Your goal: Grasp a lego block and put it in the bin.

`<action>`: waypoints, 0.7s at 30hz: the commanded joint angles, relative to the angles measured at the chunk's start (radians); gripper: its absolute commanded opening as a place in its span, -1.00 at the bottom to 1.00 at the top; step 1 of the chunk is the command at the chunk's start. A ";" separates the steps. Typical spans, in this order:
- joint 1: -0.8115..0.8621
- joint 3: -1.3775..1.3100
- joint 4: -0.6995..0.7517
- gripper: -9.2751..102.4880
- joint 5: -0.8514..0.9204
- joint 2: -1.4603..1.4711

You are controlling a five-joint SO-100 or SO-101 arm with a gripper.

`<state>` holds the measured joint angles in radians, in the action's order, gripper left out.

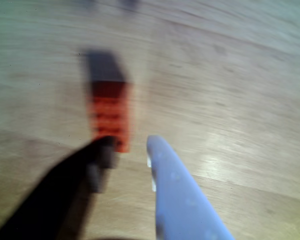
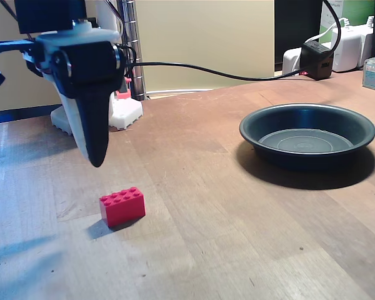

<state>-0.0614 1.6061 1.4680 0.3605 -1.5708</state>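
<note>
hand (image 2: 95, 156) above lego block (image 2: 122, 205) (untouched), bin (image 2: 307, 119) apart

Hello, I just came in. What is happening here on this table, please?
A small robot arm is going for a red lego block that lies on the wooden table. Its end effector hangs above the block without touching it; the wrist view, though blurred, shows the fingers apart. The bin, a dark shallow dish, stands off to the right in the fixed view with nothing in it.

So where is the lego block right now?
In the fixed view the lego block lies on the table, lower left, below the claw and left of the bin.
</note>
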 commanded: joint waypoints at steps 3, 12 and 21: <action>-0.002 -0.034 -0.008 -0.58 0.012 0.002; -0.052 0.043 -0.023 -0.55 0.006 0.005; -0.075 0.037 -0.025 -0.55 0.009 0.006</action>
<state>-0.1427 1.6506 1.4511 0.3666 -1.5616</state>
